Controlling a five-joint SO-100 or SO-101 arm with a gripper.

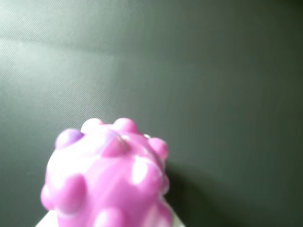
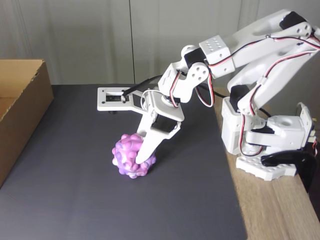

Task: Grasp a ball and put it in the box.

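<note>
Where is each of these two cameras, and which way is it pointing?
Wrist view: rides on the arm, close above the ball, looking down at the dark mat; a pale sliver at the bottom edge may be the gripper.
Fixed view: stands in front of the table, looking down at the mat, box at left, white arm at right, gripper at the ball.
Both show the ball and mat.

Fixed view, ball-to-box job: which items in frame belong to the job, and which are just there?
Part of the job:
- ball, bumpy pink and purple, on the dark mat
- box, brown cardboard, at the left edge
- hand, its fingers down at the ball

Just there:
- dark mat
- wooden tabletop under the arm's base
- grey wall panels behind
</note>
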